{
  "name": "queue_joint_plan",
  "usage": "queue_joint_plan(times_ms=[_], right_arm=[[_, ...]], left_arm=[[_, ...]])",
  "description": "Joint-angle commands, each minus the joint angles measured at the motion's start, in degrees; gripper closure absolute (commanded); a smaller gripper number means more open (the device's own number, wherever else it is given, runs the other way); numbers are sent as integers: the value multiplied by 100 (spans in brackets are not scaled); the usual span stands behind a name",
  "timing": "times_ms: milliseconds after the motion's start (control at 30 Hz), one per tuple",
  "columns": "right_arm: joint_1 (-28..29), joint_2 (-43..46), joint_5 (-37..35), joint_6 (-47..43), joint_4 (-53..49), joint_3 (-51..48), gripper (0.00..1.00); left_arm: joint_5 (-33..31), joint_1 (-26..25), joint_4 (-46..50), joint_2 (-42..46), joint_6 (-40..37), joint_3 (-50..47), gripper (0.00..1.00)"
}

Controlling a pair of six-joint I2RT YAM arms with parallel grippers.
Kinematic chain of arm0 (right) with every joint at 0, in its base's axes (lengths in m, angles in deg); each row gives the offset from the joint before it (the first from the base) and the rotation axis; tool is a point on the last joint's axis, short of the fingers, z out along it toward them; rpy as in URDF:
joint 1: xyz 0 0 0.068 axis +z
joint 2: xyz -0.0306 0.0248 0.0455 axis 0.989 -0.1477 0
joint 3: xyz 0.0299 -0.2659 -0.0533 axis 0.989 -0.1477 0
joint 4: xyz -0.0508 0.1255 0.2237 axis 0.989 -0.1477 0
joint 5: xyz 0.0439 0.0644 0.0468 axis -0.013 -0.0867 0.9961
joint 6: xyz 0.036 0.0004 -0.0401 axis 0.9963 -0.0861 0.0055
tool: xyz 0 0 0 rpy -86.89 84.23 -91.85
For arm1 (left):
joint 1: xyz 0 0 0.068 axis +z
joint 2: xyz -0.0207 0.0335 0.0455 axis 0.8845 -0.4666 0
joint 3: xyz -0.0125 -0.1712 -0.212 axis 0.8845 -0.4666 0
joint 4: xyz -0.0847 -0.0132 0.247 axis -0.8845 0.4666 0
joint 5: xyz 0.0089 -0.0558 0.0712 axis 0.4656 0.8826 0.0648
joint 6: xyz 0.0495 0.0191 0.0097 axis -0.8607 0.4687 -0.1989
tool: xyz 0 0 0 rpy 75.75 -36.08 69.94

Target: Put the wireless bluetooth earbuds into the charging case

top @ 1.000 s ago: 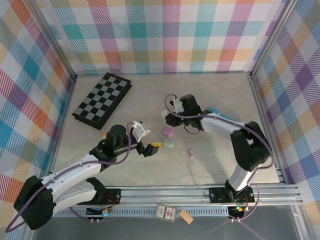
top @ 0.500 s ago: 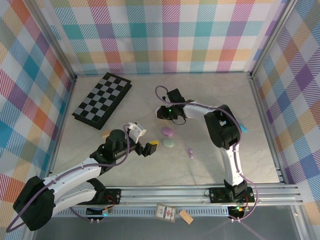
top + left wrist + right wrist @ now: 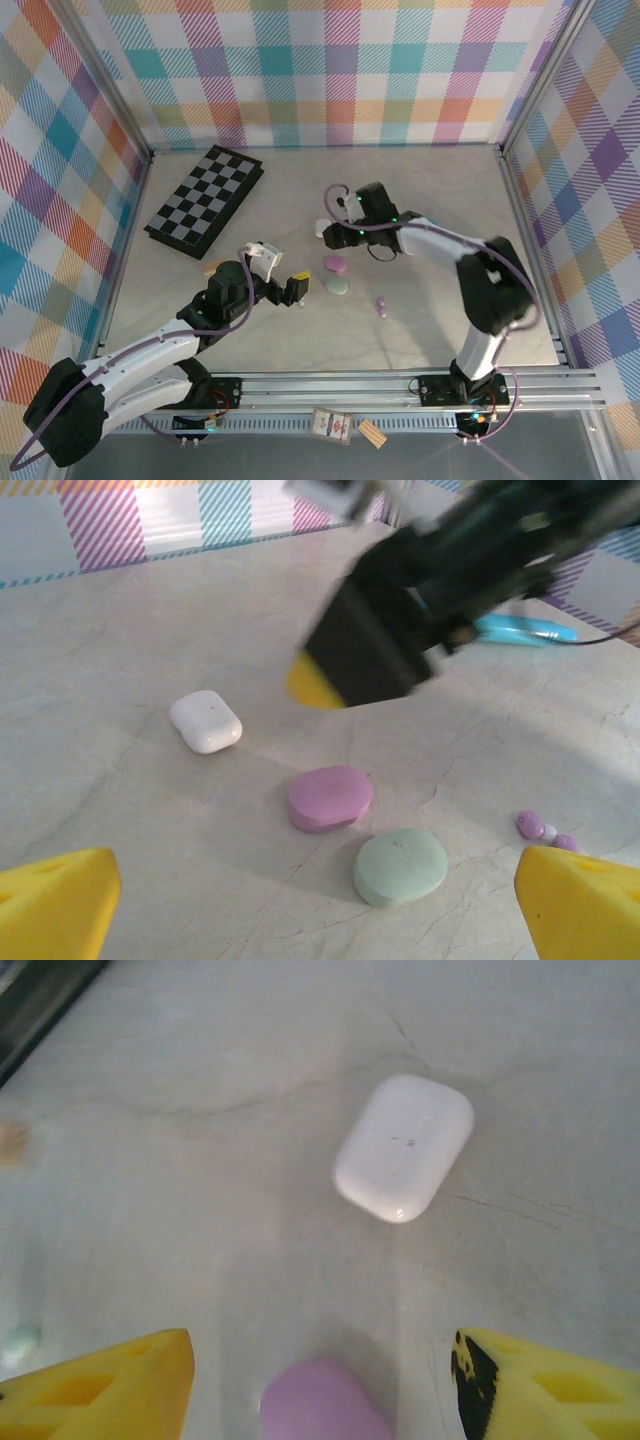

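Left wrist cam: purple earbuds (image 3: 545, 830) sit loose on the table (image 3: 120, 810) toward the right, near the green case (image 3: 401, 866), with the pink case (image 3: 330, 798) and white case (image 3: 206, 721) lined up behind it, all lids shut. Right gripper (image 3: 337, 234) hangs by the white one, fingers spread and empty. Left gripper (image 3: 293, 290) gapes wide too, and a turquoise stick (image 3: 525, 632) lies off toward the right edge.

Light is bright and even; shadows on the table (image 3: 430, 320) are soft. The right pincer (image 3: 340, 675) looks blurred by motion.
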Motion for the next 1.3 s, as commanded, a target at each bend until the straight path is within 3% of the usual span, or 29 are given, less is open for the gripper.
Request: queue_joint_plan(times_ms=[0,100,233,567,800,1033,1267], right_arm=[[77,780,536,-2193,144,-766,28],[233,1367,777,-3250,-400,-1149,24],[526,1701,673,-3710,-790,-1386,18],[855,690,311,-4051,-681,-1284,14],[877,87,61,-4277,-967,-866,21],[920,-308,-9,-4432,-1251,-528,34],[1018,-537,-90,-4538,-1461,-348,40]], left_arm=[[-233,-63,-23,138,36,-92,0],[-315,-63,75,146,-21,-42,0],[-363,-61,207,203,2,29,0],[-683,-63,389,492,151,-33,0],[-736,-59,318,494,102,-41,0],[-716,-63,293,477,14,-6,0],[-657,-63,245,373,35,3,0]])
